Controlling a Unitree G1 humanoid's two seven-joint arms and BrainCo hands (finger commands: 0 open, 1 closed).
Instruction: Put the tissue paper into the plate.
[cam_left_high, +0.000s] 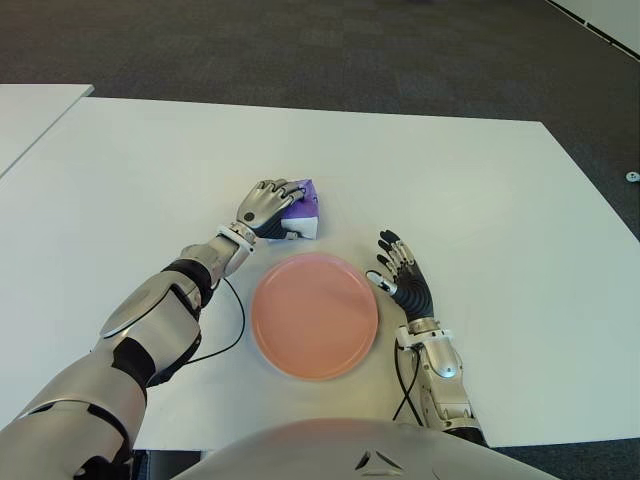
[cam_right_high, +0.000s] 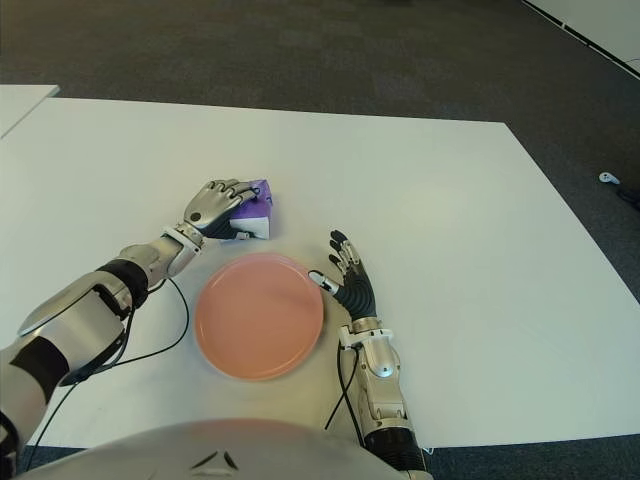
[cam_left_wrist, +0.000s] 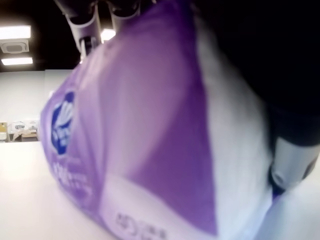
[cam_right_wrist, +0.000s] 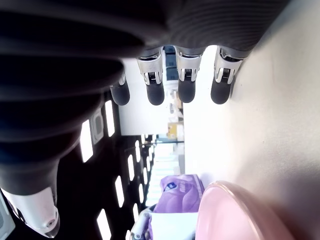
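A purple and white tissue pack sits on the white table, just beyond the pink plate. My left hand covers the pack from its left side, fingers curled over its top. In the left wrist view the pack fills the picture, with fingers pressed against it. My right hand shows just right of the plate's rim, fingers spread and holding nothing. The right wrist view shows the same straight fingertips, with the plate and the pack farther off.
A black cable loops on the table left of the plate. A second white table stands at the far left. Dark carpet lies beyond the table's far edge.
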